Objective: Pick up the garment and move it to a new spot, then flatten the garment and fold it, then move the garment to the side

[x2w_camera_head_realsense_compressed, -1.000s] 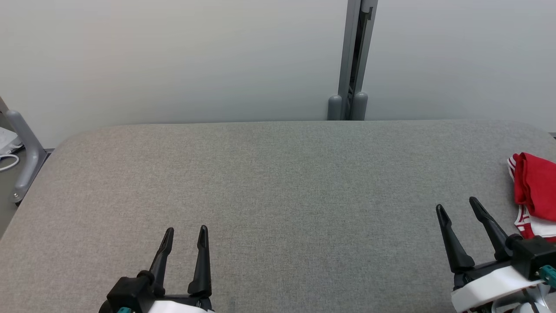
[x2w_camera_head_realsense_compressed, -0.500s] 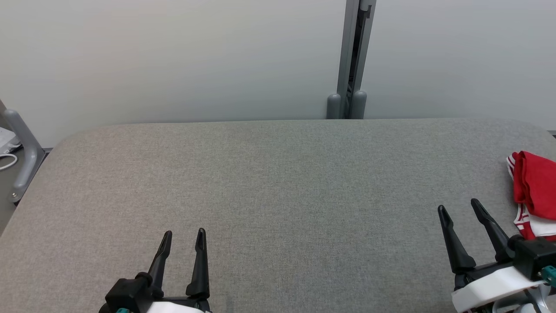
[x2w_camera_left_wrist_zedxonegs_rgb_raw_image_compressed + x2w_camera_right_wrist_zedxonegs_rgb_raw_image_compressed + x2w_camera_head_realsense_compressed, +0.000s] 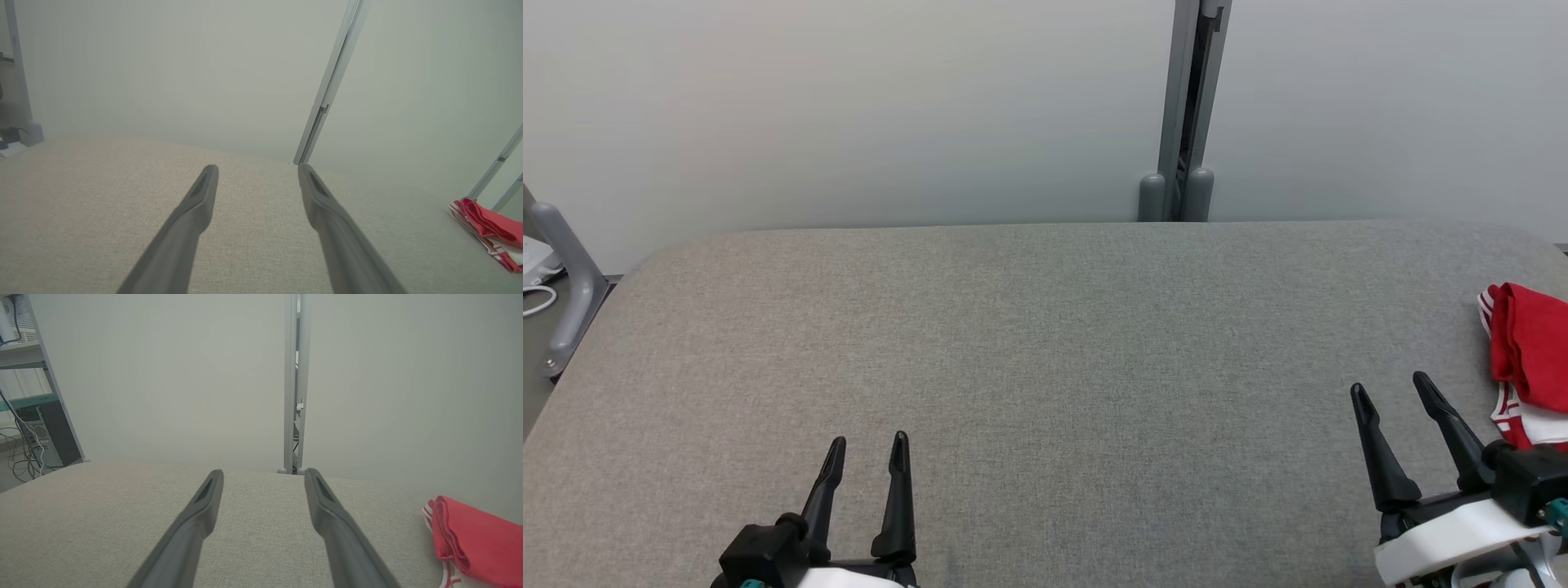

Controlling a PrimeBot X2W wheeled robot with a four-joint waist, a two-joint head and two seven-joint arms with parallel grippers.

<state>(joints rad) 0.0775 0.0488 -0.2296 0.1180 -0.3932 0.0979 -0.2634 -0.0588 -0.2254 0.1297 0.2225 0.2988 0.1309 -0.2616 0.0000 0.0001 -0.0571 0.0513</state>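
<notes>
The garment (image 3: pixel 1531 347) is red with white stripes and lies folded at the far right edge of the grey fabric table (image 3: pixel 1045 327). It also appears at the right in the left wrist view, garment (image 3: pixel 488 230), and in the right wrist view, garment (image 3: pixel 476 541). My right gripper (image 3: pixel 1390 390) is open, low at the right, a short way left of the garment and apart from it. My left gripper (image 3: pixel 867 443) is open at the lower left, nothing between its fingers. Both hover over bare table.
A pale partition wall with a grey vertical post (image 3: pixel 1186 114) stands behind the table. A grey curved rail (image 3: pixel 568 269) sits off the table's left end. A shelf with cables and a computer case (image 3: pixel 28 433) is at the left in the right wrist view.
Both grippers have stayed almost still. The garment lies where it was.
</notes>
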